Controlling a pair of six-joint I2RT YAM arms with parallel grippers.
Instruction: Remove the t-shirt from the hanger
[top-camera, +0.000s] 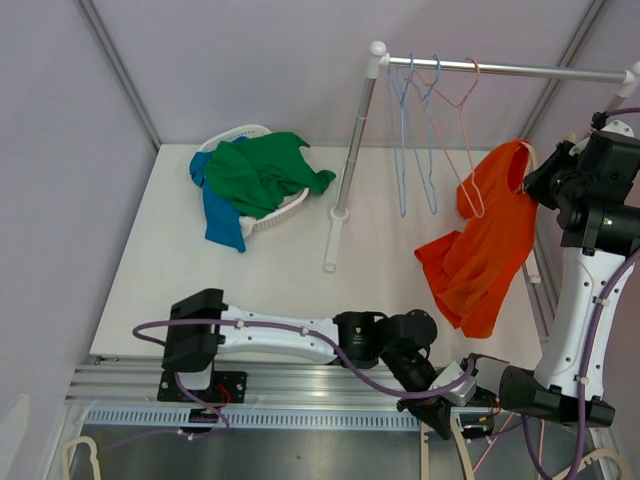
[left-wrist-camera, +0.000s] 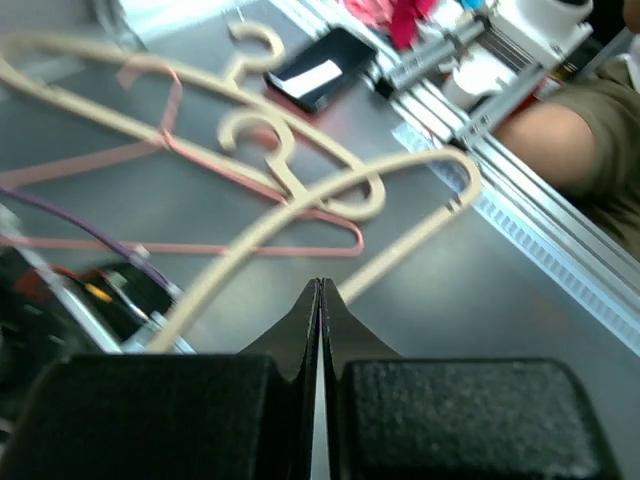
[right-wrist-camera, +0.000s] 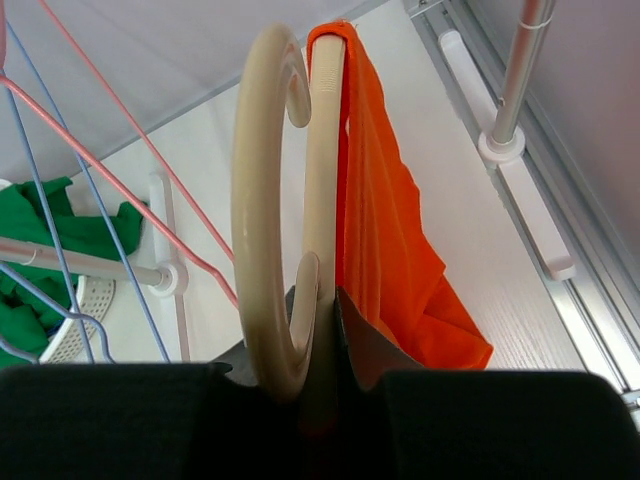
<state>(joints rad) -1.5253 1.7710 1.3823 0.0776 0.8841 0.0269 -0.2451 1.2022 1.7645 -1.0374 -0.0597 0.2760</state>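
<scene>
Left claw down low at the near edge, jaws pressed flat together with nothing between them, hovering over a scatter of loose hangers below the surface. That one has the next job, I'd say: open up, rise to the shirt and take a good fold of cloth low down, not the thin edge.

Up on the right, the right claw is clamped on the hook of the cream hanger, holding it in the air, off the rail. It should hold firm and steady while the other arm pulls down and outward along the hanger's arm, so the collar slides off rather than snags.

The orange t-shirt hangs from that hanger at the right side of the surface: limp, bunched, gathered on one side, its lower part trailing down toward the surface. Whether it touches there, I can't tell. Soft stuff, likely to stretch before it lets go.

Further back, wire hangers dangle bare from the rail, and at the far left a basket holds green and blue clothes.
</scene>
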